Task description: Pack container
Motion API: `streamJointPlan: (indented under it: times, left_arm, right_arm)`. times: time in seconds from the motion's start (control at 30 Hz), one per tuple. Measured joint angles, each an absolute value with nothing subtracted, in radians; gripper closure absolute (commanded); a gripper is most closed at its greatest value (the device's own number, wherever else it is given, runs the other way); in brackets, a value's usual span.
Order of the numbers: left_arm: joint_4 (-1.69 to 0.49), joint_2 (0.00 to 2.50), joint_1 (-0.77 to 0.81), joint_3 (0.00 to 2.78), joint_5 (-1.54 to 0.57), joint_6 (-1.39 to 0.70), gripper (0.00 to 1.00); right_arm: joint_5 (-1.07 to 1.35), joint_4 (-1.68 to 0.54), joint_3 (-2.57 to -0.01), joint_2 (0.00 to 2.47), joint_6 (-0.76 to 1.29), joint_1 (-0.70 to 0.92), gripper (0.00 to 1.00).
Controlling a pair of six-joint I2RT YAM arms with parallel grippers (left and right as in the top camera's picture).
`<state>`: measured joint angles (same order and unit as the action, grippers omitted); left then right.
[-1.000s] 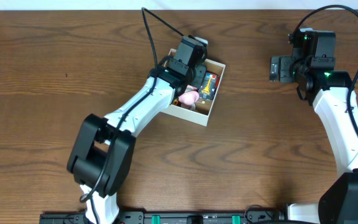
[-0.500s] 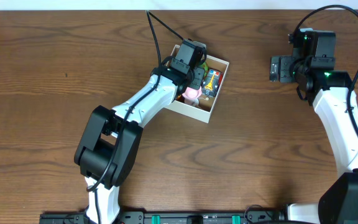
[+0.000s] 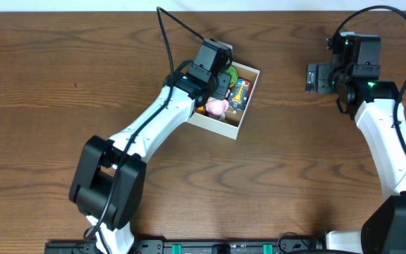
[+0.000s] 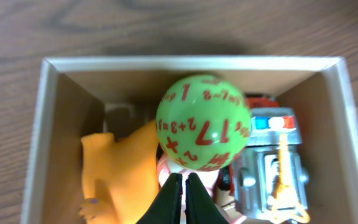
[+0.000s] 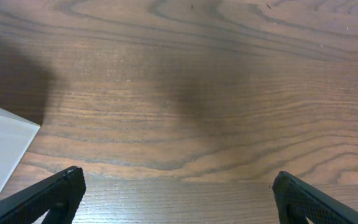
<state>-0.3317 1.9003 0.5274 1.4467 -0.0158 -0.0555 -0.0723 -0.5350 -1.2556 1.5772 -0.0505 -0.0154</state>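
Left gripper shut above the small square open-top cardboard box, right gripper wide open off to the side

The left gripper's jaws are pressed together with nothing between them. The box, white outside and brown inside, sits right under it on the dark wooden tabletop. Just ahead of its tips is a green ball with red numbers, with an orange toy to their left and a grey toy with blue and red lights to their right. The right gripper is well apart from the box.

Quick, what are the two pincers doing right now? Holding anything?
Left pincer: closed, holding nothing, over the container.
Right pincer: open, holding nothing, over the table.
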Motion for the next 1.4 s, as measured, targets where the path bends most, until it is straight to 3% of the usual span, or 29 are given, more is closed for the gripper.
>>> streamJointPlan:
  times: [0.6, 1.4]
  left_arm:
    - [-0.176, 1.889, 0.527, 1.446, -0.016, -0.056, 0.94]
    - [-0.239, 2.099, 0.532, 1.447, -0.014, -0.079, 0.94]
  right_arm:
    - [-0.072, -0.535, -1.256, 1.577, -0.051, -0.015, 0.01]
    - [-0.072, -0.535, -1.256, 1.577, -0.051, -0.015, 0.01]
